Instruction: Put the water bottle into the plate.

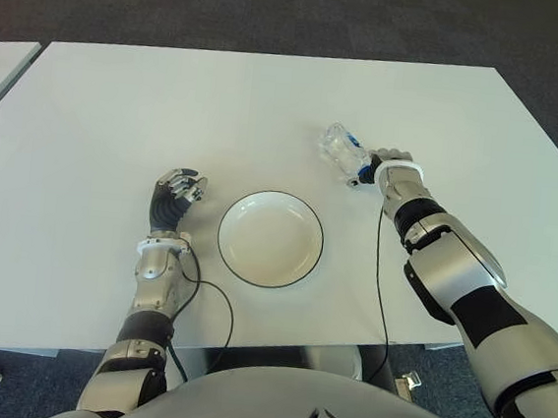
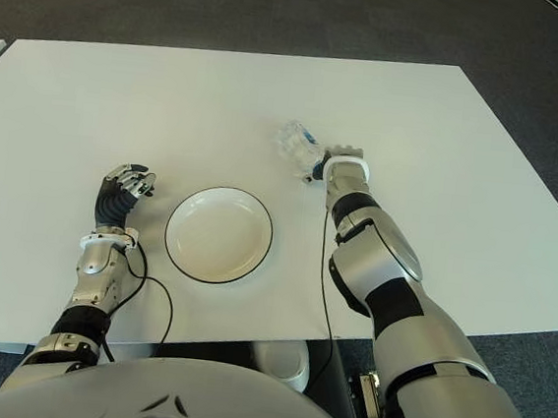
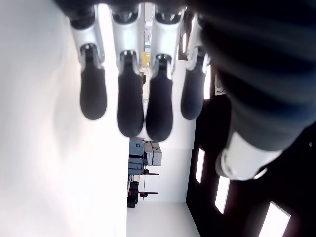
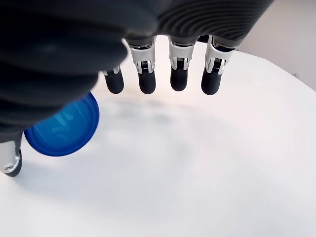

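White table (image 1: 270, 99) on dark carpet (image 1: 278, 11)

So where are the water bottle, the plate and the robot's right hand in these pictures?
water bottle (image 1: 341, 148): left eye view, on its clear body.
plate (image 1: 270, 239): left eye view, on its bare white middle.
right hand (image 1: 390, 161): left eye view, on its back, beside the bottle's cap.

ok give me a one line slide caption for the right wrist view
Right hand's open fingers hover above the white table, with the blue round cap of the clear plastic water bottle beside the palm, not yet grasped.
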